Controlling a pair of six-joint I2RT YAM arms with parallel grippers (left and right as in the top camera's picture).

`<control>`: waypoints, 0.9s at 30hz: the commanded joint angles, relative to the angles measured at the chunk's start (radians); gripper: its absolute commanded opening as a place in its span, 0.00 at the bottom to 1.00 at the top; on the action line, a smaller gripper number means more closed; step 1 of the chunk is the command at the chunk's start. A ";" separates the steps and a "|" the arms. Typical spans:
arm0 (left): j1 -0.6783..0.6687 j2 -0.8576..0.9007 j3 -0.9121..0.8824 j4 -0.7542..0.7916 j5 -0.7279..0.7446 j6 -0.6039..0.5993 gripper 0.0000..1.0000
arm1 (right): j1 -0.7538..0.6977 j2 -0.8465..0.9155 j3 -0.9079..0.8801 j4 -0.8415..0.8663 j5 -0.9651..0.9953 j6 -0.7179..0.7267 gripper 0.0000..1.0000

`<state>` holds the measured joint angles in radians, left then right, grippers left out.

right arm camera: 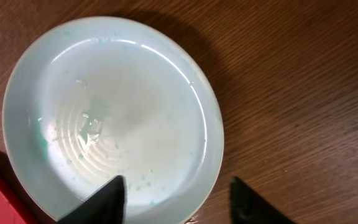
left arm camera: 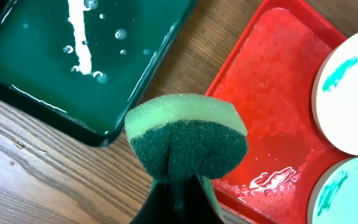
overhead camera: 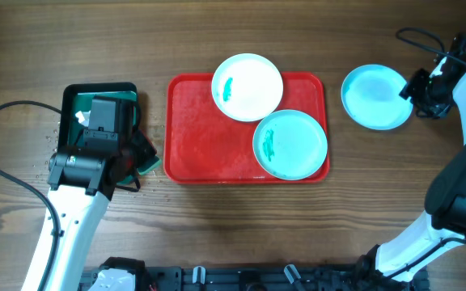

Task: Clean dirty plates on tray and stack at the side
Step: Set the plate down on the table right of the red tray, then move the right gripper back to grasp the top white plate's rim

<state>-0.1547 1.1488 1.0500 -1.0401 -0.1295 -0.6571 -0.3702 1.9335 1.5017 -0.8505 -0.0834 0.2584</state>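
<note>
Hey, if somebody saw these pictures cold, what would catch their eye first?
The red tray mid-table, carrying a white plate and a turquoise plate, each with a teal smear. A third plate, wet with faint specks, lies on bare wood to the right, the right gripper open over its rim. At left, the left gripper pinches a green sponge between a green tray and the red one.

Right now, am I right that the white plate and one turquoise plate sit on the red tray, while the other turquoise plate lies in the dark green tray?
No. The overhead view shows the other turquoise plate on the wooden table right of the red tray, not in the dark green tray. The white plate and one turquoise plate do sit on the red tray.
</note>
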 commanded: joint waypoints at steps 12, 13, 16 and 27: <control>0.006 0.009 -0.003 0.037 0.009 -0.006 0.04 | 0.415 -0.026 -0.003 0.163 -0.301 -0.057 0.65; 0.006 0.011 -0.003 0.037 0.009 -0.006 0.04 | 0.460 -0.026 -0.005 0.187 -0.225 -0.011 0.65; 0.006 0.019 -0.003 0.034 0.021 -0.006 0.04 | 0.600 -0.008 -0.005 0.225 0.081 0.155 0.65; 0.006 0.024 -0.003 0.034 0.020 -0.005 0.04 | 0.703 0.141 -0.005 0.346 0.190 0.134 0.53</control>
<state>-0.1547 1.1652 1.0500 -1.0096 -0.1146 -0.6571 0.3328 2.0285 1.4982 -0.5266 0.0696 0.3943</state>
